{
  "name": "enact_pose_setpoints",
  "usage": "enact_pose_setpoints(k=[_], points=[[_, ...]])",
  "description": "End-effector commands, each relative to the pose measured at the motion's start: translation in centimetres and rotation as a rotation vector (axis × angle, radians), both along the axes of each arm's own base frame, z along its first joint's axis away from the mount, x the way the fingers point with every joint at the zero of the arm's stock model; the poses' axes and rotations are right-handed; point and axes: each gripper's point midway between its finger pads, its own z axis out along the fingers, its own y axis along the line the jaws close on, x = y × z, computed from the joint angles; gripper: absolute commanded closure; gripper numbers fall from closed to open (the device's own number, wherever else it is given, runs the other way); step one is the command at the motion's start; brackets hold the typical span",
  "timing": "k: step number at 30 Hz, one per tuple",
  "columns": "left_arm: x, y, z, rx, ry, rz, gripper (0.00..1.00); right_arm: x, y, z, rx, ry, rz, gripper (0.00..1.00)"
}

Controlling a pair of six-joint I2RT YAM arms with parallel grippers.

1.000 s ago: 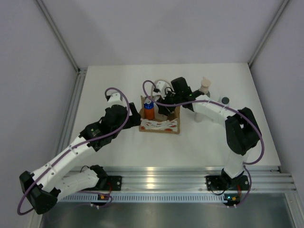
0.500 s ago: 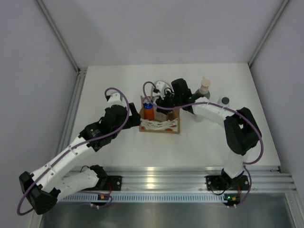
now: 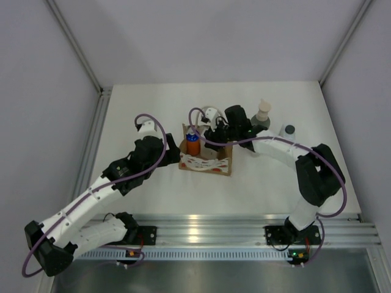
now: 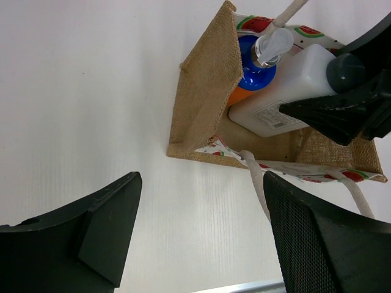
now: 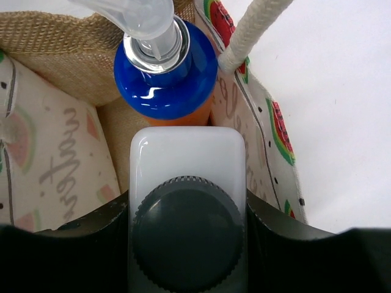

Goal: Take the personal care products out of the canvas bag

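— Two bottles are counted inside the bag (image 4: 201, 97): a white bottle (image 4: 278, 101) and an orange bottle (image 4: 252, 70), side by side.
— Grippers?
— The right gripper (image 5: 186, 235) is clamped on the white bottle, just below its cap. The left gripper (image 4: 201, 238) is held wide apart just beside the bag, with nothing gripped.

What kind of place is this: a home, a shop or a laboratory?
Probably a laboratory robot cell: a white table enclosed by plain grey walls, and the left arm and right arm bolted to an aluminium rail.
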Motion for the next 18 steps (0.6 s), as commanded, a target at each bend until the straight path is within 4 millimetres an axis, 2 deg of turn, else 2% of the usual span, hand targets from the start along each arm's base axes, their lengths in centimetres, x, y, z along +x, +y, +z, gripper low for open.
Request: enact_pose_setpoints(k=[1, 18], points=[[-0.1, 0.7, -0.1, 0.006, -0.008, 0.023, 0.15, 0.7, 1.2, 9.0, 0.193, -0.189, -0.009, 1.00], [-0.1, 0.8, -0.3, 0.003, -0.004, 0.036, 0.15, -0.4, -0.6, 16.6, 0.319, -0.265, -0.100, 1.00]])
